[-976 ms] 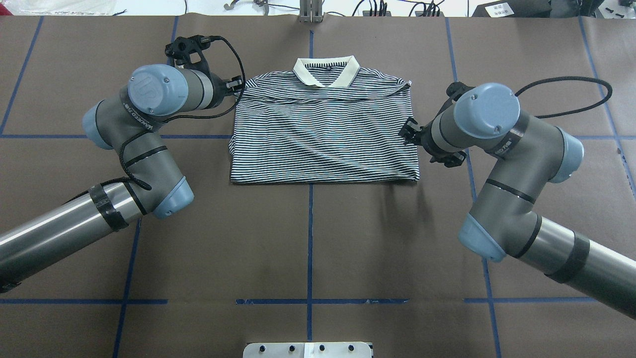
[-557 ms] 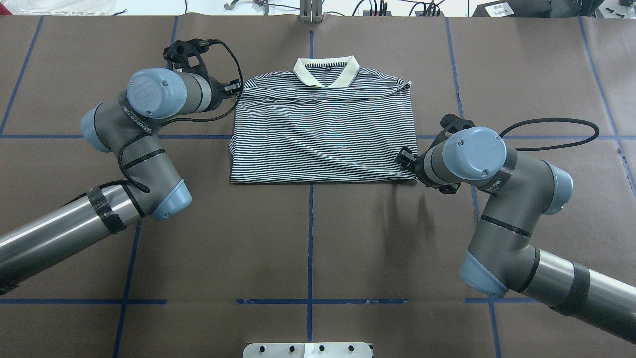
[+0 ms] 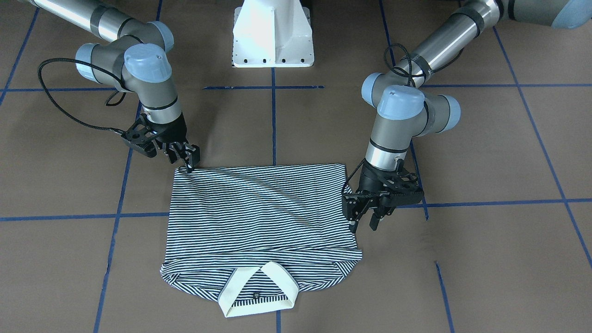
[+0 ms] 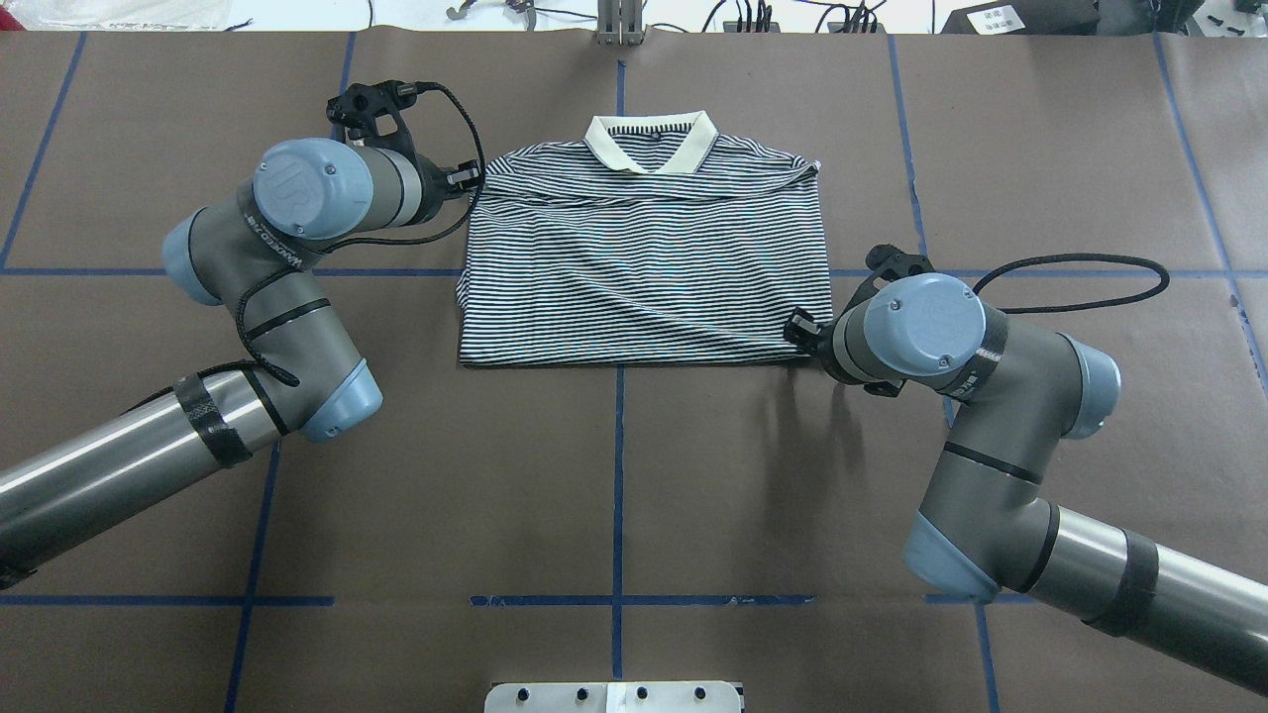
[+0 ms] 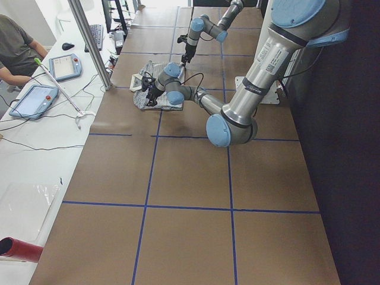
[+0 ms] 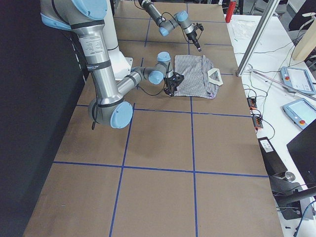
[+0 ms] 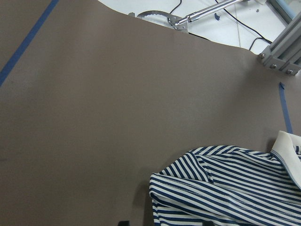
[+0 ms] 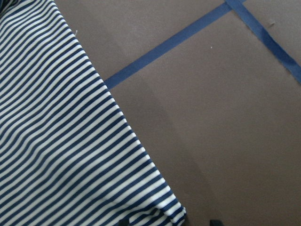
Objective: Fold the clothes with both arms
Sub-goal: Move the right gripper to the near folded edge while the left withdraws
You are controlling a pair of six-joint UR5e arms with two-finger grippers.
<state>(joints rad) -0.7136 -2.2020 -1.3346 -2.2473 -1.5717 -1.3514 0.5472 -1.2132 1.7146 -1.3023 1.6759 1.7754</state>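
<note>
Striped shirt (image 4: 644, 267), half folded
Left gripper (image 3: 363, 225) at its side, right gripper (image 3: 188, 164) at its hem corner; both spread, likely to pinch.

polo shirt (image 4: 644, 277): navy-white stripes | collar (image 4: 699, 149): cream | table (image 4: 446, 475): brown, blue lines

The shirt (image 4: 644, 267) is soft, matt knit cloth, its collar (image 4: 700, 149) a plain matt knit. The table (image 4: 446, 495) wears matt brown paper, lightly creased, crossed by smooth blue tape (image 4: 616, 475). The left arm (image 4: 89, 470) and right arm (image 4: 1199, 599) have shiny brushed-metal tubes, matt grey joints and smooth blue plastic caps (image 4: 297, 183).
</note>
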